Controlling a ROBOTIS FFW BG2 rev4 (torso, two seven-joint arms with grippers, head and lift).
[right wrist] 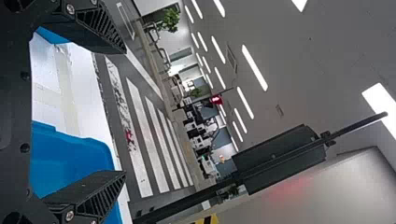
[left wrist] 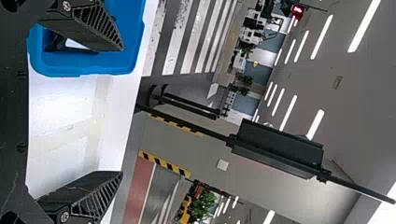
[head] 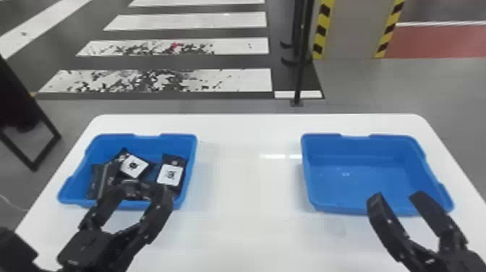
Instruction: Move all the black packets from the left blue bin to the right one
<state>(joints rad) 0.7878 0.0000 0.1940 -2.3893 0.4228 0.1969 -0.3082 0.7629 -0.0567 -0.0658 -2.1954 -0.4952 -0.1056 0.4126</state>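
Where the left blue bin (head: 72, 193) sits on the white bench (head: 249, 231), we see the black packets lying in it, at least three, some overlapping. One packet (head: 149, 167) lies tilted near the bin's middle and bears a square white label (head: 134, 166) with a dark round mark; another packet (head: 174, 159), beside the wall on the bin's right, has its own white label (head: 170, 175) with a dark printed sign. Darker packet surfaces (head: 97, 177) show by the left side, and we cannot tell exactly where each ends. Our left gripper (head: 141, 190) is at the near edge of that bin, fingers spread wide with nothing pinched between them, and it hides part of the near packets from the head view. Our right gripper (head: 397, 196) is at the near rim of the right blue bin (head: 307, 173), its fingers also well apart and holding nothing. Beyond the bench we have a dark pole (head: 301, 68) on a small foot, a grey pillar (head: 352, 30) edged in yellow and black stripes, a red floor area (head: 437, 41), white floor stripes (head: 231, 81) with dark speckles, and a black frame (head: 34, 165) off to the left.
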